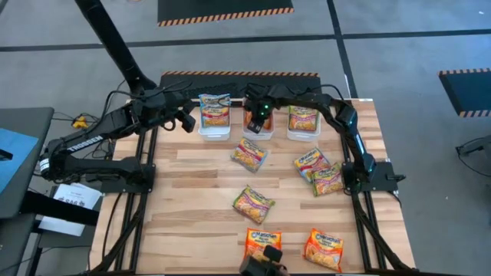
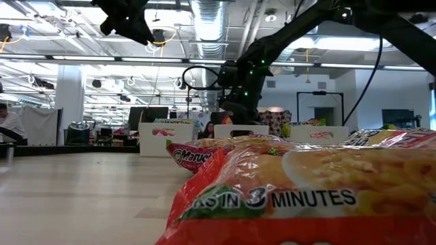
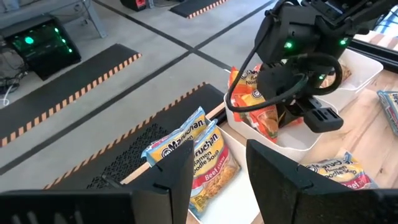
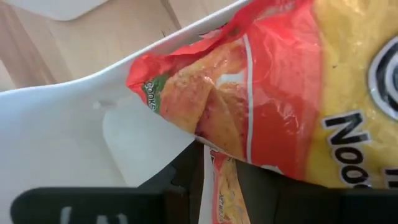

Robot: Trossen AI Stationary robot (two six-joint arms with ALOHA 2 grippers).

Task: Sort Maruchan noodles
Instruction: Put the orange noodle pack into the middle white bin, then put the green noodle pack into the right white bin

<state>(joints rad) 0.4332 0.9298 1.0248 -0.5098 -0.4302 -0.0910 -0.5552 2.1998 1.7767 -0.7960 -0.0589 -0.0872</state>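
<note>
step: drop orange packet (image 3: 258,102) in middle tray (image 1: 258,132) | right gripper (image 1: 258,123) empty, in tray

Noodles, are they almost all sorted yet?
Not yet. The left tray holds blue packets and the right tray green ones. The right gripper is empty, beside an orange packet in the middle tray. Six packets lie on the table, like this one.
</note>
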